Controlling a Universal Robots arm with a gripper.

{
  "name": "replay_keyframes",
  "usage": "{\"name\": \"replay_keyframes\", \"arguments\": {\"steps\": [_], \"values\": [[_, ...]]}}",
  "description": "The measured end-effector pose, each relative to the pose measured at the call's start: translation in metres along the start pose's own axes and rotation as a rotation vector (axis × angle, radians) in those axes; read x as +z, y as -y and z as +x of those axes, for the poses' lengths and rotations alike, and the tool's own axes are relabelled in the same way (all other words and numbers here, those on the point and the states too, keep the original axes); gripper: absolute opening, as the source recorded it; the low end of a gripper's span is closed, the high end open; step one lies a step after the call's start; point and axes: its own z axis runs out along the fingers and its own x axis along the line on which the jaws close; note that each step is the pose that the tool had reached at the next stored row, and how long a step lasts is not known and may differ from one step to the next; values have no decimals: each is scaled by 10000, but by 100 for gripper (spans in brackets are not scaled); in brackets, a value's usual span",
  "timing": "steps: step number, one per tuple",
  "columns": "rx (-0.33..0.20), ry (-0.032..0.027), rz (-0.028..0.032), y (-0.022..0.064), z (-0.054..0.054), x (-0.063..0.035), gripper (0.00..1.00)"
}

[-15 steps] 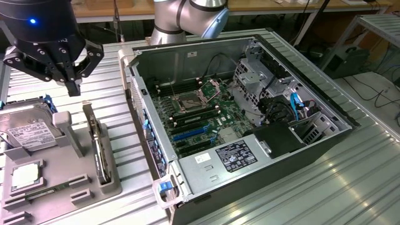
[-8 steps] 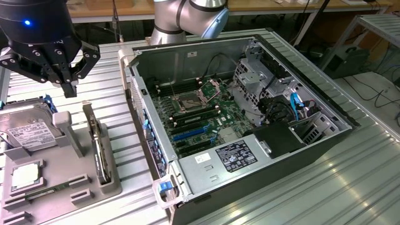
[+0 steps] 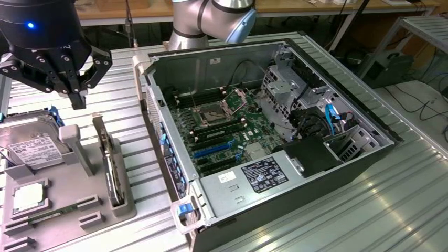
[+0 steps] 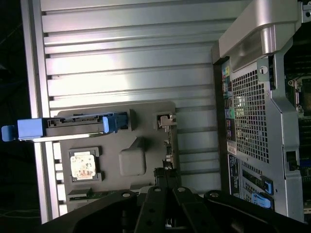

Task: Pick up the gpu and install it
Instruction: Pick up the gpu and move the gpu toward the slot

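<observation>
The gpu [image 3: 110, 160] stands on its long edge in a slot of the grey holder [image 3: 84, 210], a thin dark card at the exterior view's left. In the wrist view the gpu [image 4: 167, 145] shows edge-on, its silver bracket toward the hard drive's end of the holder [image 4: 141, 145]. My gripper [image 3: 77, 98] hangs high above the card, touching nothing. Its black fingers [image 4: 156, 196] come together with nothing between them, and my gripper [image 4: 168, 188] points at the card.
The open computer case [image 3: 280, 131] lies beside the holder, with the motherboard [image 3: 224, 131] and its blue slots facing up. A silver hard drive [image 3: 31, 144], a processor chip [image 3: 28, 197] and a green memory stick [image 3: 60, 211] also sit in the holder. The table [image 3: 392, 210] is ribbed metal.
</observation>
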Motion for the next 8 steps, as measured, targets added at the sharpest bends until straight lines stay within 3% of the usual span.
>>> {"name": "replay_keyframes", "arguments": {"steps": [5,8], "values": [[0,0,0,0,0,0,17],[0,0,0,0,0,0,36]]}}
